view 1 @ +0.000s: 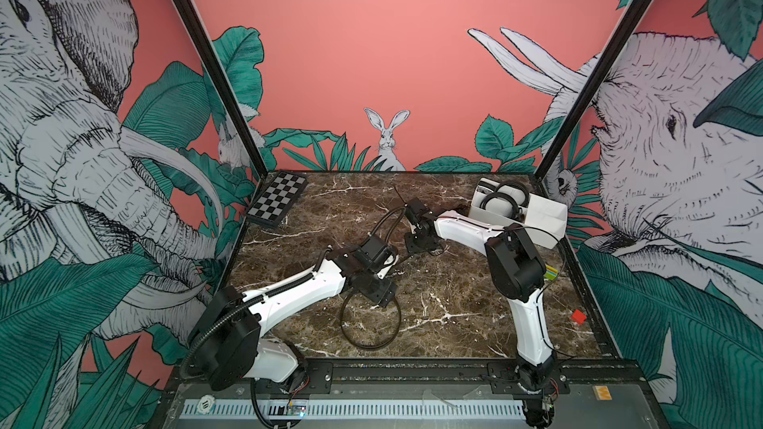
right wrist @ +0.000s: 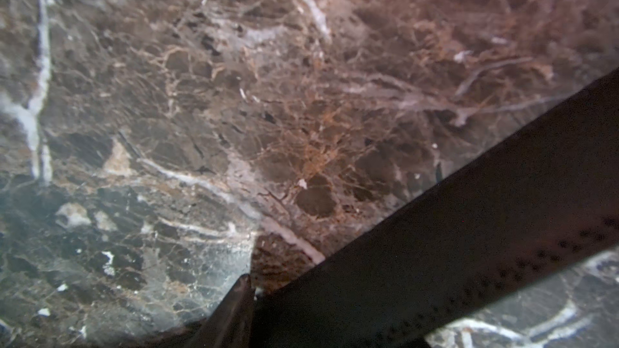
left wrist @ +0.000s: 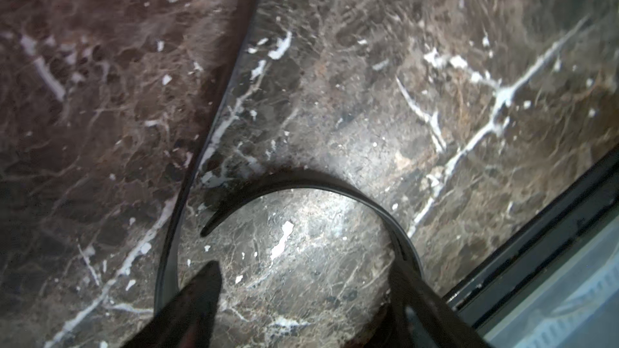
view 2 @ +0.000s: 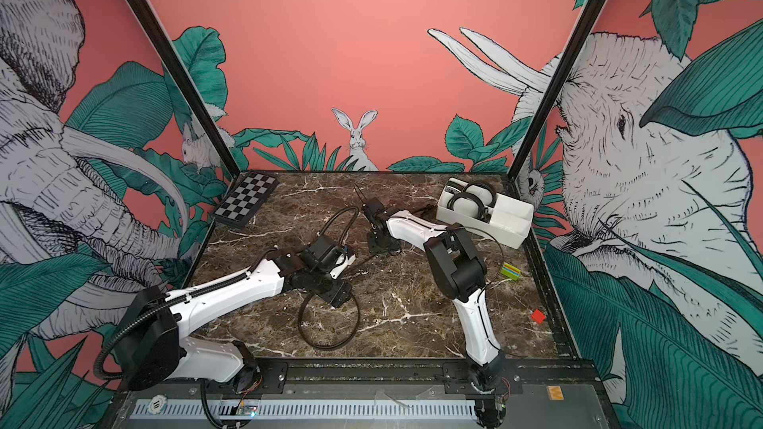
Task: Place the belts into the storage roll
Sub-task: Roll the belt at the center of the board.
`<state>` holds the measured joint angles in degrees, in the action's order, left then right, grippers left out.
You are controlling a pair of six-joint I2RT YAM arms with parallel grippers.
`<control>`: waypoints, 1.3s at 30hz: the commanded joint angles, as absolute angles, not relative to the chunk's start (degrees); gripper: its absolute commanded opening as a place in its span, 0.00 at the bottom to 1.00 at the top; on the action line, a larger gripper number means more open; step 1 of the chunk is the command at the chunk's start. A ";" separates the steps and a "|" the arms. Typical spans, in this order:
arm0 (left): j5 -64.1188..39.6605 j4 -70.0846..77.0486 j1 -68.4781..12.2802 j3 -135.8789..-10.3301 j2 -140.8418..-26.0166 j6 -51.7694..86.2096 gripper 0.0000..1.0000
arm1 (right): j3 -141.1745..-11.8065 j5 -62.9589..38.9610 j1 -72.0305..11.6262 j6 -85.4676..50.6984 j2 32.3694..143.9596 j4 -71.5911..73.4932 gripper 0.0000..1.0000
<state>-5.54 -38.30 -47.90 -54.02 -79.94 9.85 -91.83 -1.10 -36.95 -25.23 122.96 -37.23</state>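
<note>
Looped on the tabletop [view 1: 454, 282] near the middle of its front edge, the loose belt [left wrist: 167, 262] curls just ahead of the left fingers [left wrist: 201, 299], which stand spread, one strand passing just outside one finger and the curl ending beside its mate. Nearer the tabletop's centre the strap crosses close by the right fingers [right wrist: 239, 299]; whether those pinch it I cannot tell. Two more belts [view 1: 501, 202] lie coiled in the storage roll [view 1: 549, 216] at the back right corner.
</note>
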 commanded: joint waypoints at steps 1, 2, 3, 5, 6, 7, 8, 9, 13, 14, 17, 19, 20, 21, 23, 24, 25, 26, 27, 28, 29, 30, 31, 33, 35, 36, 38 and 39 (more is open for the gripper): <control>-6.97 -41.68 -47.82 -56.73 -80.86 -1.86 0.88 | -90.12 -1.45 -36.74 -23.74 126.13 -39.76 0.51; -7.94 -42.59 -47.81 -57.71 -82.25 -2.82 0.89 | -90.06 -1.45 -36.74 -23.53 126.04 -39.70 0.51; -8.61 -43.82 -47.88 -58.33 -83.58 -3.29 0.91 | -90.02 -1.28 -36.74 -23.40 126.01 -39.71 0.52; -7.81 -44.33 -48.00 -58.86 -86.12 -2.12 0.91 | -89.91 -1.17 -36.74 -23.15 125.95 -39.66 0.51; -8.06 -44.22 -47.98 -58.88 -87.07 -1.27 0.91 | -89.84 -1.18 -36.74 -23.10 125.95 -39.71 0.52; -7.81 -43.55 -47.99 -58.88 -87.80 0.61 0.91 | -89.88 -1.14 -36.74 -23.03 125.95 -39.66 0.52; -7.63 -42.93 -47.99 -58.89 -88.42 2.90 0.89 | -89.88 -1.03 -36.73 -22.95 126.03 -39.80 0.52; -7.69 -42.23 -48.01 -58.99 -88.85 5.18 0.88 | -89.91 -1.05 -36.69 -22.91 126.04 -39.80 0.52; -9.38 -39.61 -48.03 -59.30 -89.95 17.91 0.85 | -90.26 -0.96 -36.71 -22.86 126.21 -40.07 0.52; -9.82 -38.56 -48.08 -58.91 -89.87 21.51 0.84 | -90.35 -0.97 -36.66 -22.87 126.21 -40.06 0.52; -10.06 -38.12 -48.30 -58.71 -89.57 29.76 0.82 | -90.63 -1.00 -36.65 -22.87 126.39 -40.24 0.52; -9.61 -39.22 -48.91 -59.00 -88.90 33.94 0.80 | -90.68 -1.05 -36.61 -22.83 126.38 -40.17 0.52; -9.52 -39.76 -49.40 -59.06 -88.33 35.81 0.79 | -90.59 -0.93 -36.65 -22.83 126.30 -40.17 0.53; -9.83 -39.73 -49.84 -59.30 -87.95 37.46 0.78 | -90.48 -0.96 -36.65 -22.79 126.22 -40.17 0.53; -9.41 -40.93 -50.89 -60.34 -87.63 41.32 0.77 | -90.21 -1.04 -36.61 -22.82 126.28 -39.84 0.53; -9.10 -41.17 -51.22 -60.47 -87.75 42.93 0.77 | -90.18 -1.05 -36.63 -22.70 126.30 -39.77 0.53; -8.82 -40.92 -51.62 -60.38 -88.16 44.63 0.77 | -90.03 -1.08 -36.65 -22.79 126.30 -39.56 0.53; -8.53 -40.99 -51.64 -60.34 -89.06 45.91 0.77 | -89.87 -1.14 -36.65 -22.77 126.30 -39.33 0.53; -8.49 -41.13 -51.61 -60.37 -90.08 46.58 0.76 | -89.73 -1.11 -36.60 -22.81 126.30 -39.18 0.53; -7.85 -42.12 -51.59 -60.83 -91.65 47.15 0.75 | -89.67 -1.18 -36.64 -22.78 126.30 -39.03 0.53; -7.18 -42.65 -51.60 -61.17 -92.94 47.14 0.74 | -89.64 -1.22 -36.57 -22.80 126.30 -38.85 0.53; -6.64 -43.01 -51.59 -61.30 -94.02 47.39 0.73 | -89.57 -1.21 -36.58 -22.82 126.30 -38.81 0.53; -6.13 -42.28 -51.56 -61.03 -94.85 47.60 0.72 | -89.44 -1.26 -36.56 -22.68 126.24 -38.79 0.53; -6.56 -41.62 -50.88 -61.29 -97.03 46.67 0.71 | -89.08 -1.18 -36.56 -22.59 126.08 -38.67 0.53; -5.89 -40.48 -50.18 -61.83 -99.01 45.69 0.70 | -88.55 -1.11 -36.56 -22.59 126.02 -38.09 0.54; -6.14 -39.51 -49.61 -62.32 -99.98 45.09 0.67 | -88.31 -1.25 -36.56 -22.59 126.12 -37.98 0.53; -4.91 -38.96 -48.85 -63.62 -101.74 44.20 0.57 | -88.16 -1.49 -36.56 -22.54 126.30 -38.15 0.51; -4.31 -38.69 -48.40 -64.10 -102.91 43.96 0.47 | -87.98 -1.56 -36.56 -22.53 126.24 -38.41 0.50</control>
